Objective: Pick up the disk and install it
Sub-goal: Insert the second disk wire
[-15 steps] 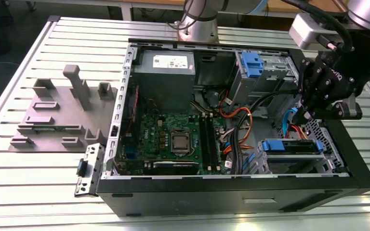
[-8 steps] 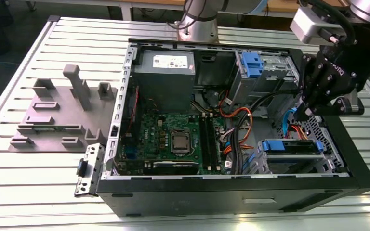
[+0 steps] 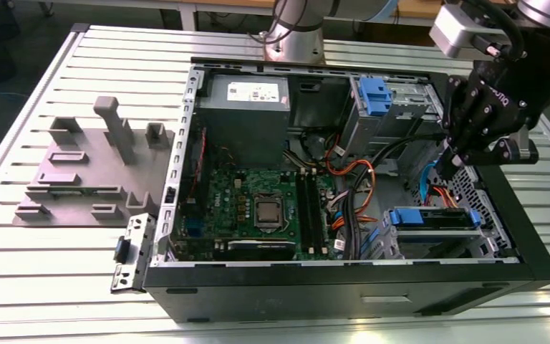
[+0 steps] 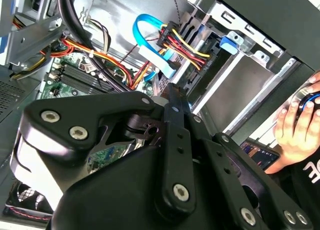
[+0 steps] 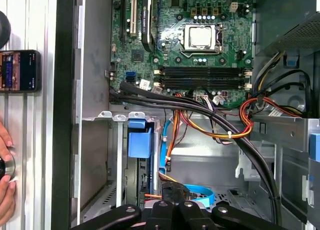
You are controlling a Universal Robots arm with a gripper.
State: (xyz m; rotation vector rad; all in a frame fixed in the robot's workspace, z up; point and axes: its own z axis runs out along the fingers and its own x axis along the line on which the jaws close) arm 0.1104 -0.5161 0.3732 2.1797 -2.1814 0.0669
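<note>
The disk (image 3: 432, 217) lies flat in the drive bay at the exterior view's right of the open computer case (image 3: 351, 276), its blue end tab facing the motherboard. In the first wrist view that blue tab (image 5: 139, 140) sits in the bay beside the case wall. My gripper (image 3: 450, 161) hangs above the bay, a little towards the far side of the disk and apart from it. The fingertips (image 5: 173, 189) are pressed together with nothing between them, over blue and orange cables. In the second wrist view the gripper (image 4: 172, 92) points into the case.
Another blue caddy (image 3: 375, 97) stands in the far bay by the grey power-supply box (image 3: 246, 107). Cable bundles (image 5: 215, 125) cross between the motherboard (image 3: 256, 208) and the bays. Grey fixtures (image 3: 84, 165) lie left of the case. A hand (image 5: 5, 190) and a phone (image 5: 20, 69) are outside the case wall.
</note>
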